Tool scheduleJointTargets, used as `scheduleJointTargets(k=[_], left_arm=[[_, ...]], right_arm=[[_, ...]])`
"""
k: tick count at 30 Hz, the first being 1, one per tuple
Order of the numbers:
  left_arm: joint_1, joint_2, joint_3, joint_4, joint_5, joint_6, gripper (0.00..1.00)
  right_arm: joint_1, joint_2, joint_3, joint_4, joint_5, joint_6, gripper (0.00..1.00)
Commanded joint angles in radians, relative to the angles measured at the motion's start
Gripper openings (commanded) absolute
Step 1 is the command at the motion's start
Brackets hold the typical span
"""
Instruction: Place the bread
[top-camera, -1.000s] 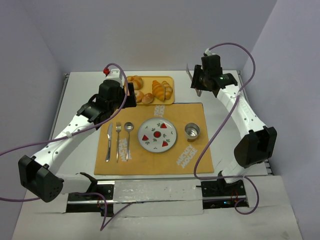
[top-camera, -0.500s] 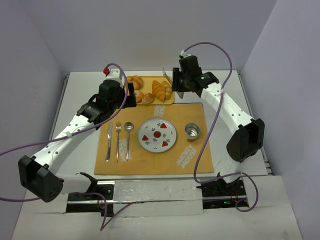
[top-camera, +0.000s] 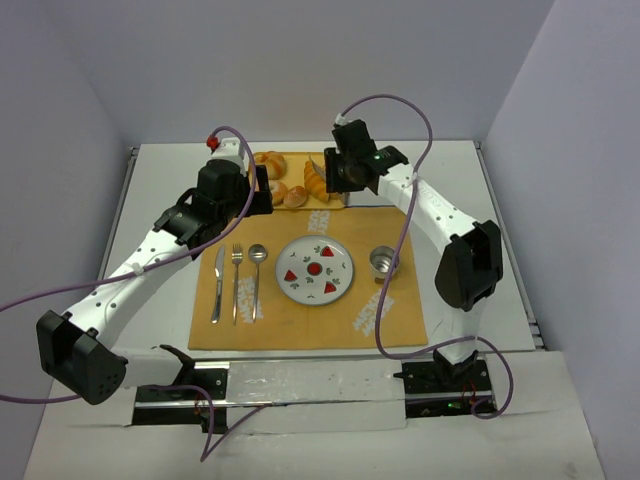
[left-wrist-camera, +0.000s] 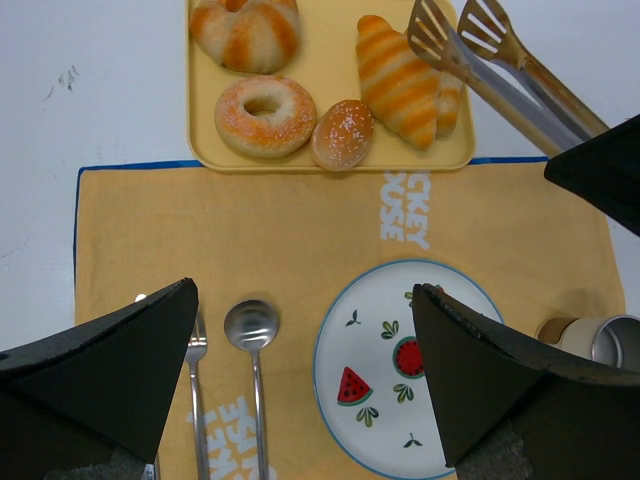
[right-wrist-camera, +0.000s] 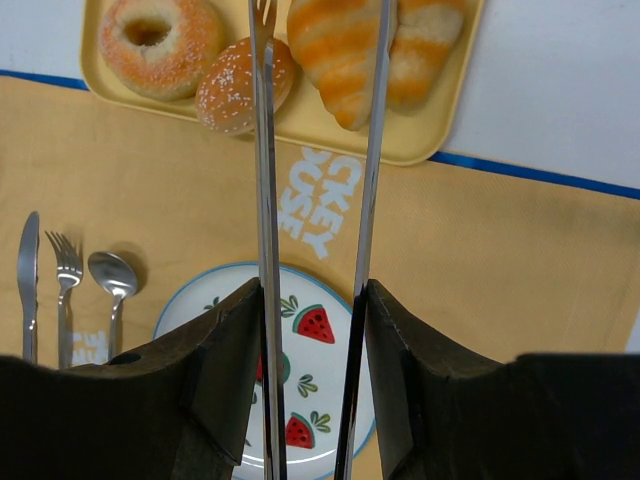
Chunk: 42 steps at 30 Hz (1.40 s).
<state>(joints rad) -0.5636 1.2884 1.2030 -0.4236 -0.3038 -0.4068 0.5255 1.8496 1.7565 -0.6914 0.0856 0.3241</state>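
Straddling the bread (right-wrist-camera: 325, 55) with the tongs (right-wrist-camera: 263, 200), by the look of it, with the pick not yet made. Worth noting where that croissant lies: on the yellow tray (left-wrist-camera: 330, 50), just beyond the plate (left-wrist-camera: 365, 320) and apart from it.

Best done by setting one tong arm down each flank, clear of the sesame roll (right-wrist-camera: 235, 90) and the paler roll (right-wrist-camera: 425, 50) crowding it, and lowering until the tips bracket the thick middle. Squeeze gently: probably soft, easily crushed, and apt to pivot if caught near a tapered end. Lift straight up before carrying back to the plate, presumably the goal.

Gripping the tongs with the right fingers (right-wrist-camera: 225, 400) partly closed, pressing both arms from outside, tips spread about as wide as the croissant; impossible to tell whether touching it yet. Hovering with the left fingers (left-wrist-camera: 120, 370) spread wide, holding nothing, up off the counter (left-wrist-camera: 100, 100) to the far left of the plate
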Motion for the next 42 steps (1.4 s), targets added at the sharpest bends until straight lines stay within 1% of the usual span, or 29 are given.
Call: scheduleJointTargets(k=[1, 17, 22, 27, 38, 42], left_arm=[[-0.005, -0.026, 0.018, 0.022, -0.012, 0.000, 0.99], [-0.007, -0.023, 0.020, 0.020, -0.006, 0.000, 0.99], [-0.007, -0.024, 0.020, 0.022, -0.004, 0.002, 0.99], [-0.005, -0.023, 0.020, 0.020, -0.004, 0.002, 0.99], [-0.007, -0.020, 0.018, 0.020, -0.006, 0.003, 0.99], [-0.007, -0.020, 0.020, 0.022, -0.004, 0.003, 0.99]], right_arm=[[0.016, 0.017, 0.057, 0.018, 0.013, 0.000, 0.50], [0.039, 0.080, 0.080, -0.007, 0.089, -0.003, 0.50], [0.042, 0.094, 0.086, -0.013, 0.095, -0.005, 0.53], [0.044, 0.106, 0.095, -0.020, 0.091, -0.008, 0.59], [0.045, 0.129, 0.101, -0.023, 0.071, -0.013, 0.59], [0.051, 0.135, 0.106, -0.023, 0.069, -0.013, 0.58]])
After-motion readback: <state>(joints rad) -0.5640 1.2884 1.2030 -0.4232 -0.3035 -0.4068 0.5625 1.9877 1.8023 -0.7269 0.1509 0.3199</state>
